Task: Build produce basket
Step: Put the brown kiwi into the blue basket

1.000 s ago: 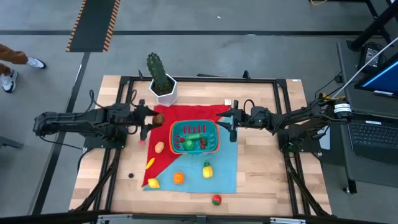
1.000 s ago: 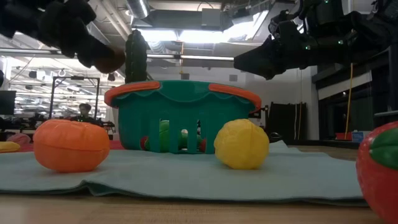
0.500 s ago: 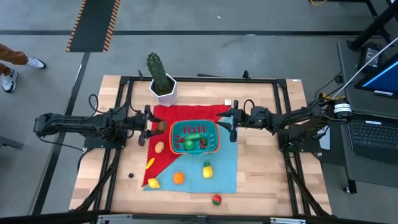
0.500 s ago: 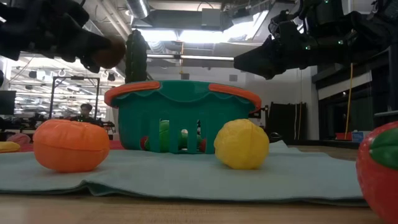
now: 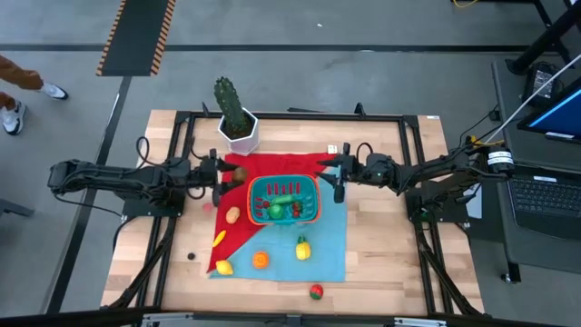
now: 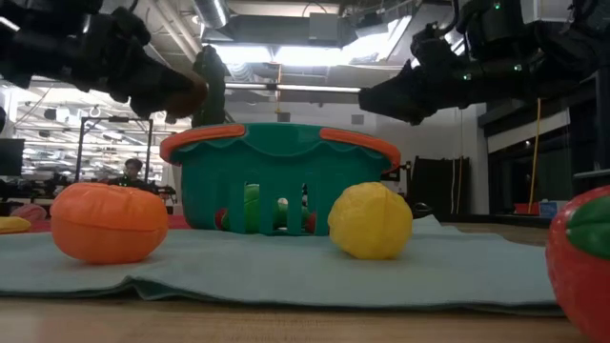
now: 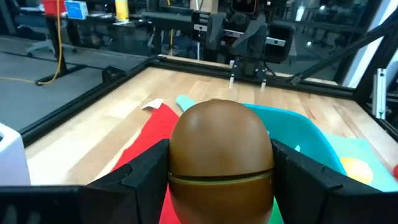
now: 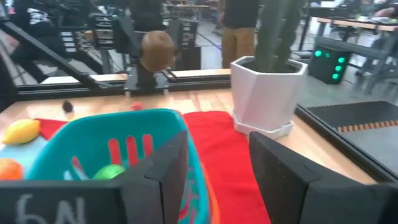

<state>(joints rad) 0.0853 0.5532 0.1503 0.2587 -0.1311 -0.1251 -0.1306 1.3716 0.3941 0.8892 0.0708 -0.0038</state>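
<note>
The teal basket (image 5: 284, 200) with its orange-red rim stands on a red and a light-blue cloth, with green and red produce inside. My left gripper (image 5: 231, 175) hovers by the basket's left far corner, shut on a brown round produce piece (image 5: 238, 173); the low view shows the piece (image 6: 187, 95) lifted above the rim. My right gripper (image 5: 338, 178) waits open beside the basket's right far corner, its fingers apart in the right wrist view (image 8: 217, 180). An orange (image 5: 260, 260), a lemon (image 5: 223, 267), a yellow fruit (image 5: 302, 247) and a tan piece (image 5: 233, 215) lie on the cloths. My left gripper pinches the brown round piece (image 7: 221, 146) between its two fingers (image 7: 146, 168), one on each side of its lower half. The fingers come level from the table's left. The piece is lifted clear of the table, higher than the basket's rim.
A white hexagonal pot with a cactus (image 5: 238, 127) stands at the far edge, left of the basket. A red fruit (image 5: 316, 292) lies on bare wood near the front edge, and a yellow piece (image 5: 219, 238) at the red cloth's left edge. A person's foot (image 5: 14, 113) shows far left.
My left gripper has carried the brown piece a short way toward the table's right, closer to the basket, keeping it lifted.
</note>
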